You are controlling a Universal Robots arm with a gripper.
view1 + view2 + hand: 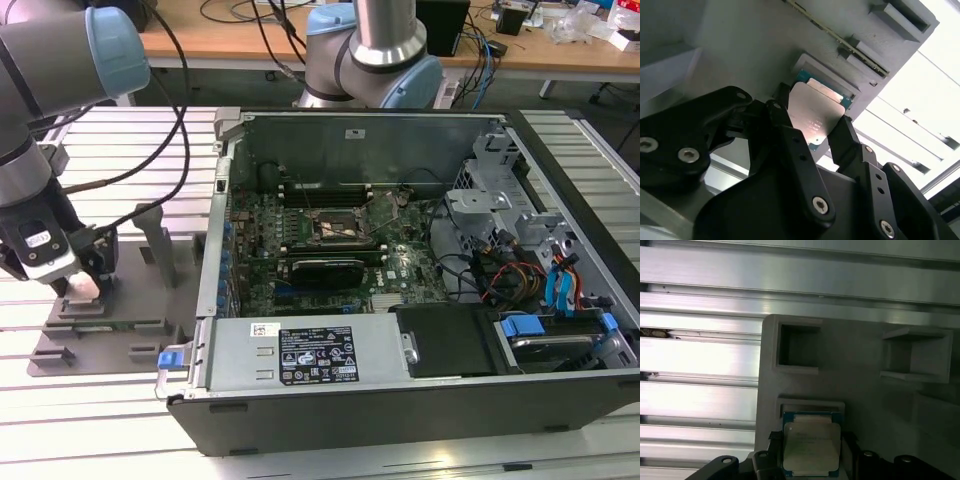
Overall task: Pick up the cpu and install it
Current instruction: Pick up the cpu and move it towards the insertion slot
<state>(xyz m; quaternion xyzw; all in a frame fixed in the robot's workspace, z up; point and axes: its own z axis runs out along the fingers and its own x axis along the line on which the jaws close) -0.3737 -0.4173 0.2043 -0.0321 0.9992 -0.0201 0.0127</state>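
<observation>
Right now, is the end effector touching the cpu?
Yes. In the second wrist view the end effector straddles the cpu, its fingers closed on the edges.

A slatted aluminium table (90, 430) was brightly lit, while a wooden desk (570, 52) behind it was strewn with cables (265, 20).

Cpu (811, 449): silver-grey top, teal-green rim. Gripper (812, 120): black. Tray (865, 355): plain grey. Table (700, 355): silver, ribbed stripes. Computer case (400, 415): black. Board (410, 265): green. Clip (172, 357): blue.
</observation>
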